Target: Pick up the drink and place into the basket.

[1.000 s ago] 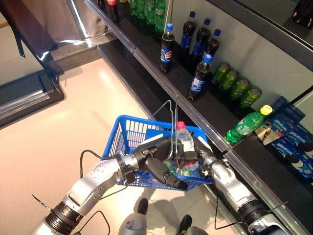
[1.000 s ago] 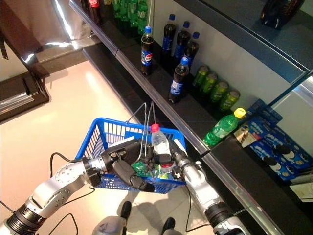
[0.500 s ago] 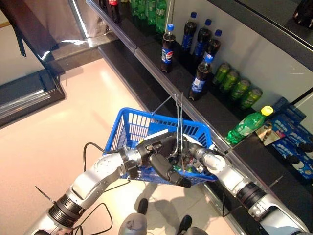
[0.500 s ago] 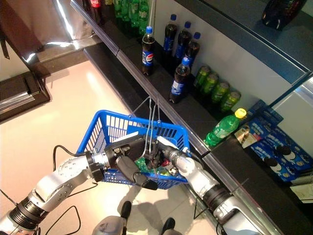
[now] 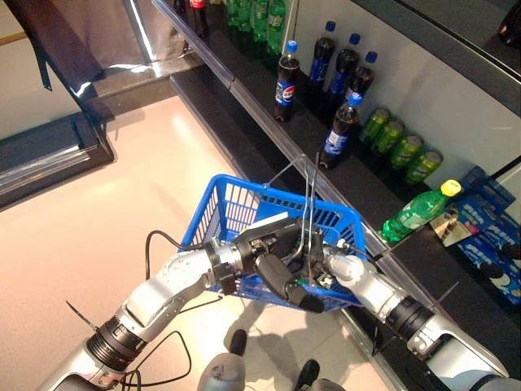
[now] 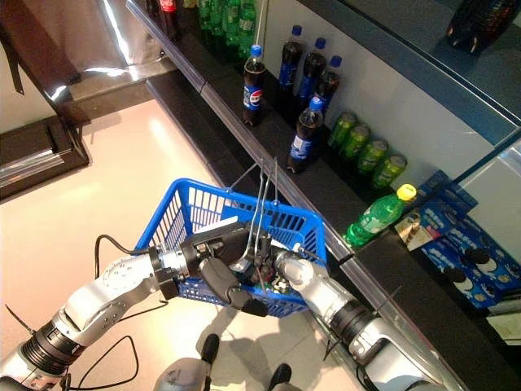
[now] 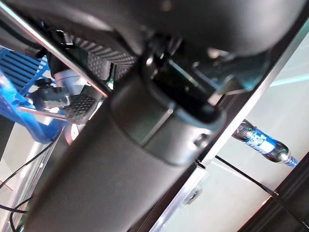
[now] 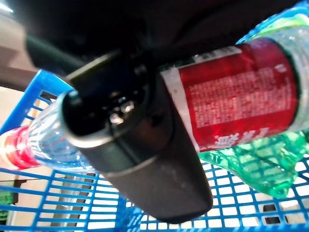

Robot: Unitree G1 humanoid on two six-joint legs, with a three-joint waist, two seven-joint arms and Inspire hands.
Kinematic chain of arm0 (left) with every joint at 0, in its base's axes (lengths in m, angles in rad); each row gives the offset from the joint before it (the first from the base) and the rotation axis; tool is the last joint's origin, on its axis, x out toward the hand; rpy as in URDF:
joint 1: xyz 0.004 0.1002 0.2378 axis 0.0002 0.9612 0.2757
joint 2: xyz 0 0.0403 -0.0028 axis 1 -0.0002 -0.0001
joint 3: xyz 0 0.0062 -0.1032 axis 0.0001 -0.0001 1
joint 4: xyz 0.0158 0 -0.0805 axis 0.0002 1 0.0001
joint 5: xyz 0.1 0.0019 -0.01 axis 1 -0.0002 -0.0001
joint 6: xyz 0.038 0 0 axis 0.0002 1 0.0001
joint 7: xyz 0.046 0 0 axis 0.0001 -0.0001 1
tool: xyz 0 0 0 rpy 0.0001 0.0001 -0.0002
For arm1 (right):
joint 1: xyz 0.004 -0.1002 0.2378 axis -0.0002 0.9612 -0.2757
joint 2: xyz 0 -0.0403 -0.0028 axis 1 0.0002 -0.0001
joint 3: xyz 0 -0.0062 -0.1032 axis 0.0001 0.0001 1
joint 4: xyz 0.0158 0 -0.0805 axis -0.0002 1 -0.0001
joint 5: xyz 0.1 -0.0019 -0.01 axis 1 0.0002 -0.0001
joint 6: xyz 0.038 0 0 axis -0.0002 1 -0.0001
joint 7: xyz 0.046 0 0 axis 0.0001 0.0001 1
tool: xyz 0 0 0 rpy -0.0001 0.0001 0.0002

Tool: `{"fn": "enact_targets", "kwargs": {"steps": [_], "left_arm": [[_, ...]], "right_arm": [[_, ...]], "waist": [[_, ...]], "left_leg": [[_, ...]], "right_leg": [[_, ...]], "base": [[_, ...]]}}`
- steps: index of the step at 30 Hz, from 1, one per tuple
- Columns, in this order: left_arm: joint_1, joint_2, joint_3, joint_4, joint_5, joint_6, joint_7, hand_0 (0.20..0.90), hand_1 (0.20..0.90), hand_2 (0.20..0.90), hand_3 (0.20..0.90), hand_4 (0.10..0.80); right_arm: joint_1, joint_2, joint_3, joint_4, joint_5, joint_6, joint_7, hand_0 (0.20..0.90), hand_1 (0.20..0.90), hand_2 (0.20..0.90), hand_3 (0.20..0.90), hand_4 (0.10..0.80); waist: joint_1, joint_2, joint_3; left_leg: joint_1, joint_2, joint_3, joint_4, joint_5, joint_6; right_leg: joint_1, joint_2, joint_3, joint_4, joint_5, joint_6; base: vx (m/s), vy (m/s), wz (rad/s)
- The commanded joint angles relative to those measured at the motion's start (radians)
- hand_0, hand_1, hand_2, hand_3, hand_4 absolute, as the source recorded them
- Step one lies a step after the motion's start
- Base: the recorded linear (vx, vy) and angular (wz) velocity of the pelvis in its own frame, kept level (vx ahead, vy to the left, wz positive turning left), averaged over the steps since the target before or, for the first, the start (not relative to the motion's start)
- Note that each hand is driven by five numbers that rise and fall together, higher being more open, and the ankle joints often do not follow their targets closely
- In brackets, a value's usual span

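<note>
The blue basket (image 5: 218,221) hangs by its metal handles (image 5: 309,191) from my left hand (image 5: 273,259), whose fingers curl round them. My right hand (image 6: 275,266) reaches down inside the basket. In the right wrist view its thumb (image 8: 145,164) lies across a clear drink bottle (image 8: 236,101) with a red label and red cap, lying sideways in the hand's grip. Under it lies a green bottle (image 8: 256,159) on the basket's mesh. In the eye views the hands hide most of the held bottle.
A dark shelf edge (image 5: 269,122) runs along the right, close to the basket. On the shelf stand cola bottles (image 5: 285,77), green cans (image 5: 399,142) and a green bottle. Pale floor (image 5: 106,220) spreads to the left.
The drink bottle stood upright above the basket's rim; my right hand has since gone down into the basket with it. The left hand and basket have risen slightly.
</note>
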Motion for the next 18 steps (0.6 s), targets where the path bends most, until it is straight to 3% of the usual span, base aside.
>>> {"fn": "enact_targets", "kwargs": {"steps": [1,4,5,6,7,8,9,18], "left_arm": [[-0.255,-0.286,0.026,-0.246,-0.128,-0.348,-0.05,0.3,0.3,0.3,0.2,0.1],[-0.255,-0.293,0.023,-0.247,-0.122,-0.347,-0.047,0.3,0.3,0.3,0.2,0.1],[-0.257,-0.294,0.022,-0.245,-0.121,-0.35,-0.047,0.3,0.3,0.3,0.2,0.1],[-0.257,-0.294,0.022,-0.245,-0.121,-0.35,-0.047,0.3,0.3,0.3,0.2,0.1],[-0.258,-0.296,0.02,-0.244,-0.12,-0.35,-0.046,0.3,0.3,0.3,0.2,0.1],[-0.259,-0.298,0.021,-0.249,-0.121,-0.346,-0.045,0.3,0.3,0.3,0.2,0.1],[-0.257,-0.3,0.023,-0.252,-0.121,-0.343,-0.046,0.3,0.3,0.3,0.2,0.1],[-0.259,-0.308,0.026,-0.266,-0.109,-0.33,-0.038,0.3,0.3,0.3,0.2,0.1]], "right_arm": [[-0.12,0.078,0.059,0.03,-0.013,-0.047,-0.019,0.3,0.3,0.3,0.2,0.1],[-0.132,0.096,0.066,0.056,-0.02,-0.03,-0.019,0.3,0.3,0.3,0.2,0.1],[-0.133,0.1,0.066,0.064,-0.023,-0.028,-0.019,0.396,0.396,0.396,0.313,0.213],[-0.133,0.1,0.066,0.064,-0.023,-0.028,-0.019,0.396,0.396,0.396,0.313,0.213],[-0.135,0.103,0.067,0.069,-0.022,-0.024,-0.019,0.549,0.549,0.549,0.491,0.391],[-0.136,0.11,0.066,0.079,-0.024,-0.018,-0.02,0.792,0.792,0.792,0.774,0.674],[-0.134,0.115,0.064,0.085,-0.027,-0.015,-0.019,0.9,0.9,0.9,0.9,0.8],[-0.136,0.143,0.065,0.127,-0.042,-0.004,-0.018,0.9,0.9,0.9,0.9,0.8]], "waist": [[0.022,-0.029,-0.284],[0.026,-0.028,-0.284],[0.026,-0.028,-0.284],[0.026,-0.028,-0.284],[0.027,-0.027,-0.284],[0.03,-0.028,-0.285],[0.031,-0.029,-0.285],[0.042,-0.029,-0.285]], "left_leg": [[0.078,0.024,0.058,0.009,-0.106,-0.028],[0.078,0.023,0.056,0.009,-0.105,-0.028],[0.078,0.023,0.055,0.009,-0.105,-0.028],[0.078,0.023,0.055,0.009,-0.105,-0.028],[0.077,0.023,0.055,0.008,-0.105,-0.028],[0.076,0.023,0.053,0.009,-0.104,-0.028],[0.075,0.022,0.052,0.009,-0.104,-0.027],[0.072,0.021,0.046,0.008,-0.102,-0.025]], "right_leg": [[0.0,-0.001,0.02,0.003,0.02,0.007],[0.0,0.0,0.02,0.003,0.02,0.006],[0.001,0.0,0.021,0.003,0.02,0.006],[0.001,0.0,0.021,0.003,0.02,0.006],[0.001,0.0,0.02,0.003,0.02,0.005],[0.001,0.001,0.018,0.003,0.021,0.006],[0.001,0.001,0.018,0.003,0.02,0.005],[0.002,0.003,0.017,0.002,0.02,0.004]], "base": [[0.0,0.0,0.0],[0.0,0.0,0.0],[0.0,0.0,0.0],[0.0,0.0,0.0],[0.0,0.0,0.0],[0.0,0.0,0.0],[0.0,0.0,0.0],[0.0,0.0,0.0]]}}
